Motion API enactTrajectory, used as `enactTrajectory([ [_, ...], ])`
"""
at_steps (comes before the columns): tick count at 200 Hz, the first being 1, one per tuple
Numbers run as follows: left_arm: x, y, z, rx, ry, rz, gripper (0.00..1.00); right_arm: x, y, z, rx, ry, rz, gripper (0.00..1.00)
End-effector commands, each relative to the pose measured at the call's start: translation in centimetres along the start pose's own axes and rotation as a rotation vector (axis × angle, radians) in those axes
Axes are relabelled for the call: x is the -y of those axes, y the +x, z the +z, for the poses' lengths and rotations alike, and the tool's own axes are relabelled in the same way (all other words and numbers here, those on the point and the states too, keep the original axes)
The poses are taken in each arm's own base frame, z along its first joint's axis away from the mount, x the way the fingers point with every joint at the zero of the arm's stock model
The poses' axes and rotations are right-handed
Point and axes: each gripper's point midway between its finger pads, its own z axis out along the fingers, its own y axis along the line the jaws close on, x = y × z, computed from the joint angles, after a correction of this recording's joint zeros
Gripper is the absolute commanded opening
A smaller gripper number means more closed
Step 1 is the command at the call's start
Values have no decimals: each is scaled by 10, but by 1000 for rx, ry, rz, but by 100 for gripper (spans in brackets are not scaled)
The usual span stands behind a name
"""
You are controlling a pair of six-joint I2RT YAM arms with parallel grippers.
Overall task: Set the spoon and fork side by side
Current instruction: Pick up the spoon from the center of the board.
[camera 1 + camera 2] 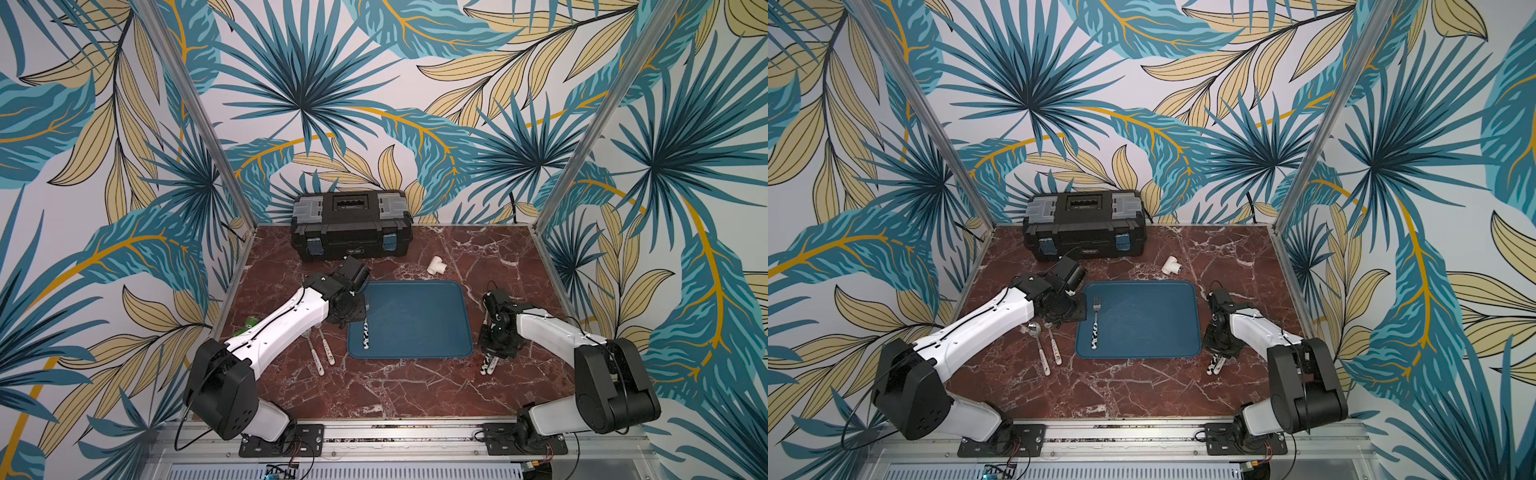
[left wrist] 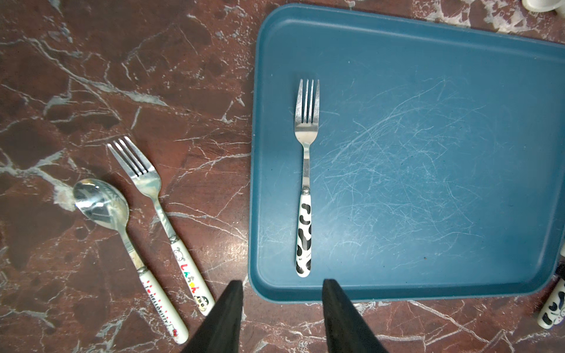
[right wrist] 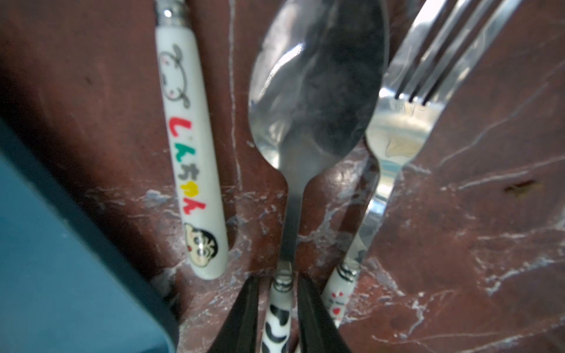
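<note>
R gripper (image 3: 278, 278), jaws narrow astride the spoon (image 3: 315, 91) handle (grip unclear), sits just off the tray (image 2: 428, 45) R edge, spoon roughly parallel to the fork (image 2: 305, 159) on tray's L side; L gripper (image 2: 282, 284) gapes empty.

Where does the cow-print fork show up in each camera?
Top view: cow-print fork on the blue tray, tines hidden behind the left arm.
Top view: fork whole, near the tray's edge.
Left wrist: fork just beyond the left claw.
Right wrist: absent.
Landmark: the tray, in all four.
</note>
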Motion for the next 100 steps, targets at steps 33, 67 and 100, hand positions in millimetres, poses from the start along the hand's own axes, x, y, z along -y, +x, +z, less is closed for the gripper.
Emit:
enactTrajectory([
  [33,-4,6,5,-16,-11,-4,47,5,7,5,-1,13,7,17],
  [67,-4,4,1,-8,-13,0,47,3,2,-7,26,8,-1,12],
  [100,-13,-3,-15,74,-23,-8,45,1,-9,-36,110,13,-26,8],
])
